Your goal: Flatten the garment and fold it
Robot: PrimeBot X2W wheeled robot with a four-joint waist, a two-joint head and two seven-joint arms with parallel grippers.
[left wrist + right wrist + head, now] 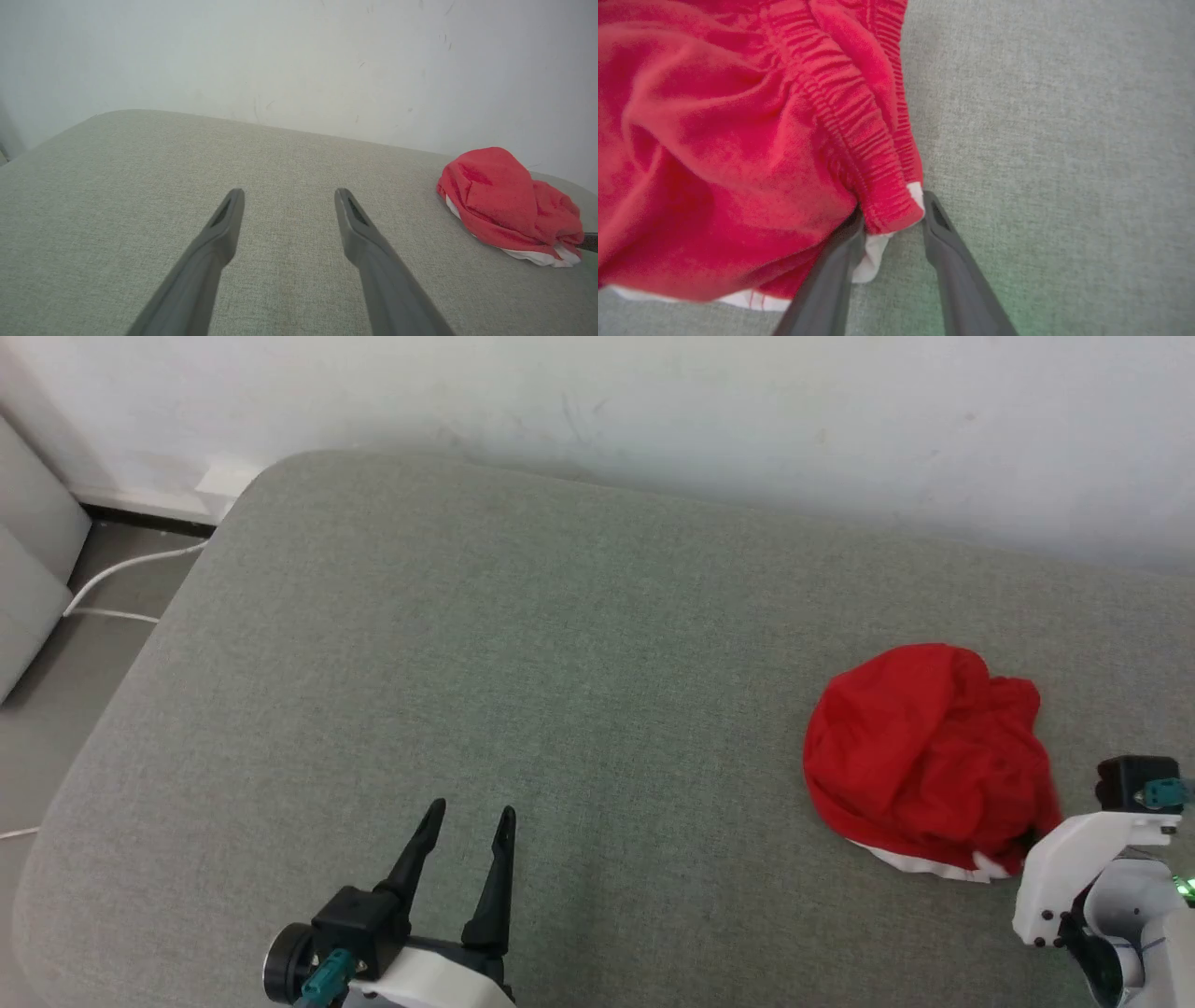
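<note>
The garment point(924, 756) lies crumpled in a red heap with a white band along its near edge, at the right of the grey cushion point(560, 644). In the right wrist view my right gripper point(894, 207) has its two fingers on either side of the end of the garment's point(714, 140) gathered waistband, pressing on the fabric. Its white wrist point(1074, 868) sits just right of the heap. My left gripper point(472, 812) hovers open over bare cushion at the lower middle, far left of the garment point(504, 200), with nothing between its fingers point(219, 233).
A pale wall point(747, 411) runs along the cushion's far edge. The cushion's rounded left edge drops to a grey floor point(84, 663) where a white cable point(121, 569) lies.
</note>
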